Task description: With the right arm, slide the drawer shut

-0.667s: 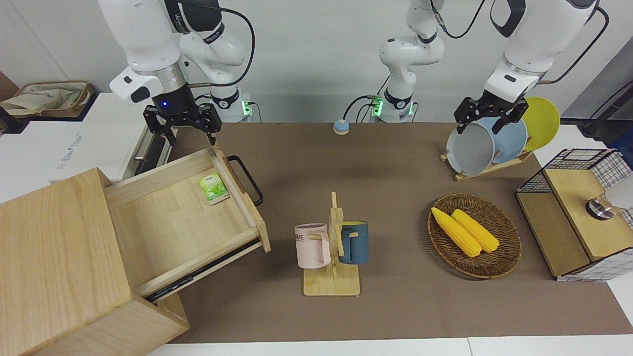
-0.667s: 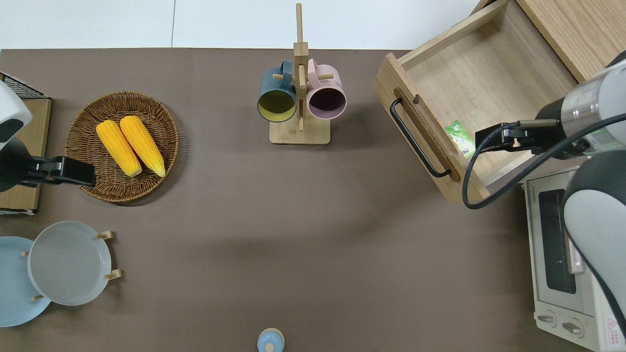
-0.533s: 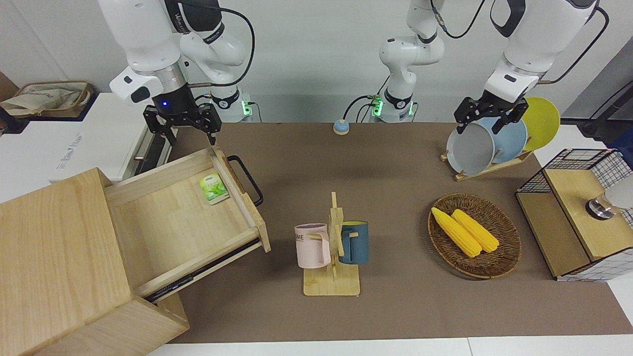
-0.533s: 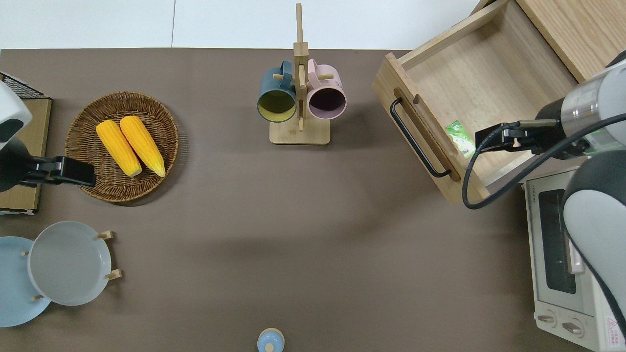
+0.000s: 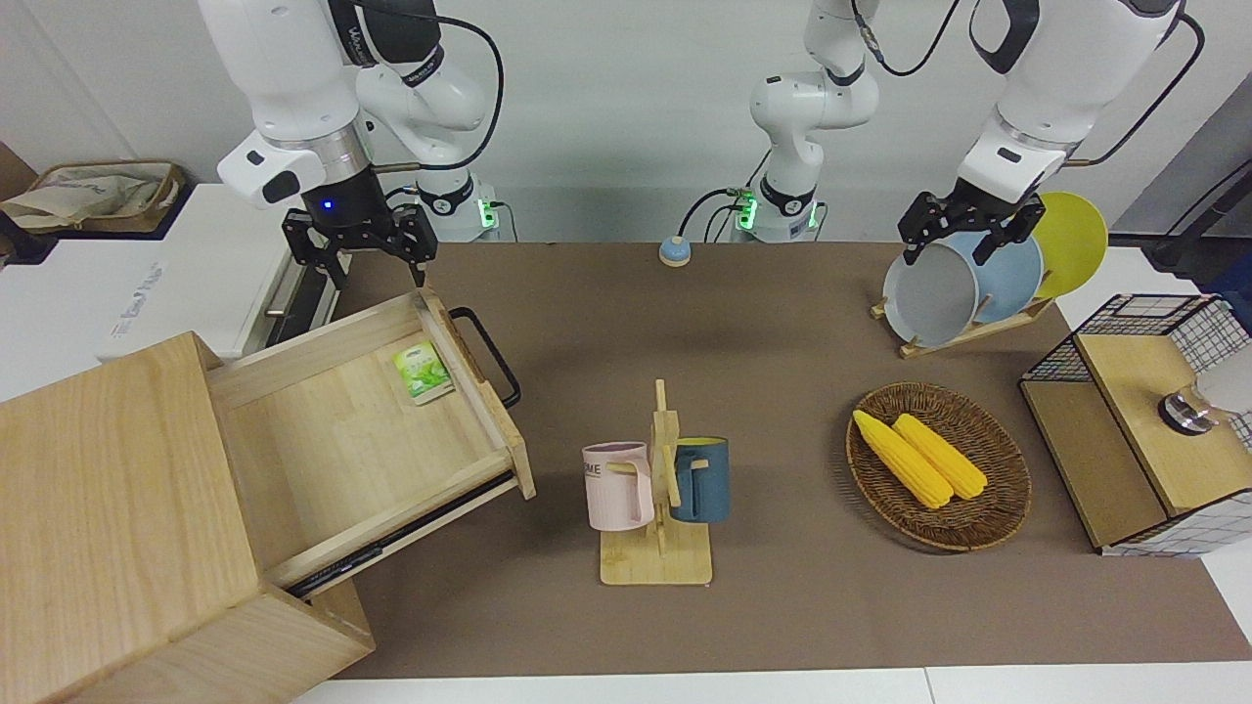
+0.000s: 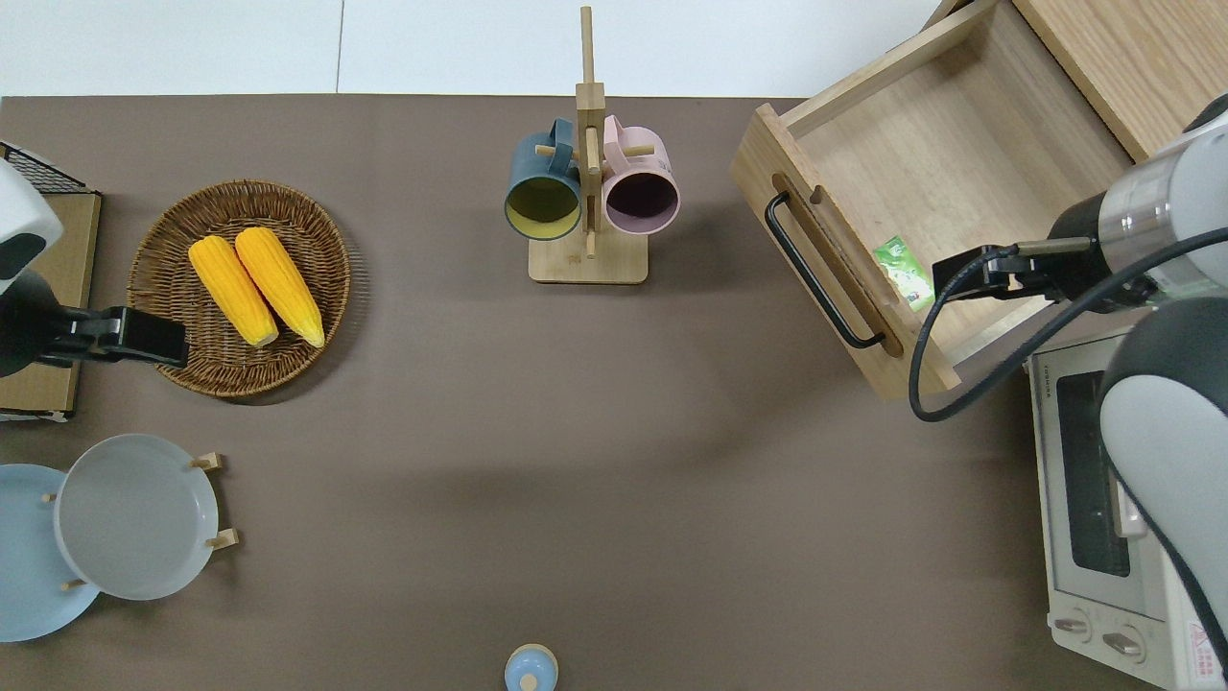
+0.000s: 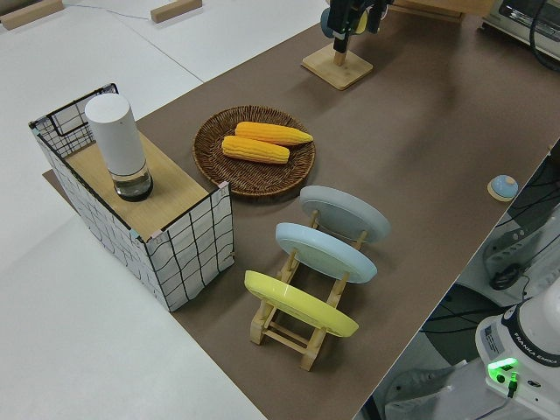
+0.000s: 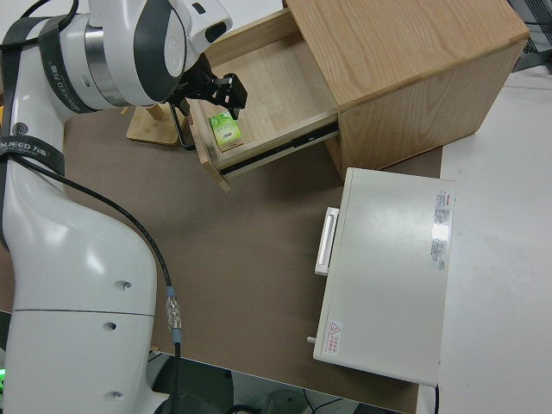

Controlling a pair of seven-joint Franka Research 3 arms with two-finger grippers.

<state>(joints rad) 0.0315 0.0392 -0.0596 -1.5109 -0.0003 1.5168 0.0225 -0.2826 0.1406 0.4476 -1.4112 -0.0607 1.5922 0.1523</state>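
Observation:
The drawer (image 5: 342, 440) (image 6: 959, 163) (image 8: 267, 78) stands pulled far out of the pale wooden cabinet (image 5: 108, 508) (image 6: 1132, 58) (image 8: 405, 52). Its black loop handle (image 5: 489, 357) (image 6: 815, 274) faces the middle of the table. A green packet (image 5: 423, 372) (image 6: 904, 272) (image 8: 226, 132) lies inside, against the front panel. My right gripper (image 5: 377, 264) (image 6: 959, 274) (image 8: 216, 90) hangs open over the drawer's corner nearest the robots, well above the packet and off to its side, touching nothing. The left arm is parked, its gripper (image 5: 963, 240) (image 6: 144, 336) open.
A white toaster oven (image 6: 1084, 499) (image 8: 388, 276) sits beside the cabinet, nearer the robots. A mug rack (image 5: 657, 489) (image 6: 585, 192) stands mid-table near the drawer front. A corn basket (image 5: 939, 464), plate rack (image 5: 968, 284) and wire-mesh rack (image 5: 1144, 420) occupy the left arm's end.
The right gripper has barely shifted above the drawer's corner. The drawer, the packet and the left arm are where they were.

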